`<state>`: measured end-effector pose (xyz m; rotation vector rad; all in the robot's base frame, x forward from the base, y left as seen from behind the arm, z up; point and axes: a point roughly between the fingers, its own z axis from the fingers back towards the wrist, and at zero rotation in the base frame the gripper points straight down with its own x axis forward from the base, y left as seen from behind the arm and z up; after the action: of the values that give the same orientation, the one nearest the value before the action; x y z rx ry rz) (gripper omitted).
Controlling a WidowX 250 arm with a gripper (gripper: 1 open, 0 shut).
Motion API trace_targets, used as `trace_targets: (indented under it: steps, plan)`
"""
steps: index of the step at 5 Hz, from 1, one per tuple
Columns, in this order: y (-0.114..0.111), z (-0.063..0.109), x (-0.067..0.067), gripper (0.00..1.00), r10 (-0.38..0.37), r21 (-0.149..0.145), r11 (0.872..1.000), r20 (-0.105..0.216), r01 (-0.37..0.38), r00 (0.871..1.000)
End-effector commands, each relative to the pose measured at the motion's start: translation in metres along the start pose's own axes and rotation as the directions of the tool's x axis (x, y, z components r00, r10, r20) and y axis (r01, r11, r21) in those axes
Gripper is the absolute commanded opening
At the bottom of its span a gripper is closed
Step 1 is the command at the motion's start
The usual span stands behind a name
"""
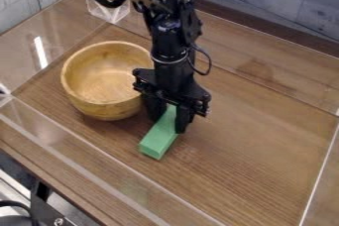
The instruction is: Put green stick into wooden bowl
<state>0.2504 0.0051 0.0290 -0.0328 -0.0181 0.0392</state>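
Fingers (172, 119) seemingly clamp green stick (161, 138) beside wooden bowl (98, 79).

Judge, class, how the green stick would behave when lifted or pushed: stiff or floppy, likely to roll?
The green stick looks like a solid flat block, so probably stiff. Its flat faces and square edges suggest sliding rather than rolling. It appears small beside the wooden bowl, so likely light, and its matte surface should give fair grip.
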Motion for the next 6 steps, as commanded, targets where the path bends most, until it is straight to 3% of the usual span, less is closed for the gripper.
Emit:
trace_targets:
  steps: [1,6]
  plan:
    - [0.0072,0.0088,0.0029,0.0,0.015,0.001,1.0,0.032,-0.015,0.999]
    - [0.0159,0.0125,-0.0001,0.0,0.025,-0.012,1.0,0.018,-0.024,1.0]
